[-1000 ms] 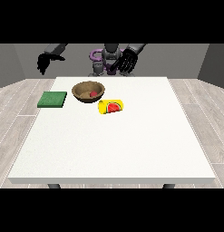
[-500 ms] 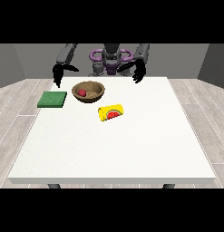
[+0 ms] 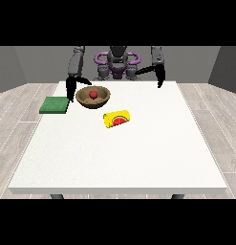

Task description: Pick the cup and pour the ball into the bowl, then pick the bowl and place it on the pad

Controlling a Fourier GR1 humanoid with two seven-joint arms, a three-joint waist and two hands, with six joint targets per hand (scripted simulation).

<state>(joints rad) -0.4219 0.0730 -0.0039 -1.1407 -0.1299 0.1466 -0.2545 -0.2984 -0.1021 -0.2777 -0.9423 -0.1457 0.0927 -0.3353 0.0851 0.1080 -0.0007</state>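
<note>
Yellow cup (image 3: 116,119), printed with a red watermelon slice, lies on its side on the white surface (image 3: 138,158), just in front of and to the right of the brown wooden bowl (image 3: 93,96). I read the small red ball (image 3: 93,94) as now resting inside the bowl, where it already lay a second ago; I judge the pouring step done. Both black hands have come down from their raised pose. The hand at the view's left (image 3: 70,89) hangs between the bowl and the flat green square pad (image 3: 54,105), close to the bowl's rim, which suits the remaining lift onto the pad. The hand at the view's right (image 3: 161,77) hangs well apart from everything, over the far edge. I cannot tell whether either hand's fingers are apart or curled, nor whether the left-side hand touches the bowl.
</note>
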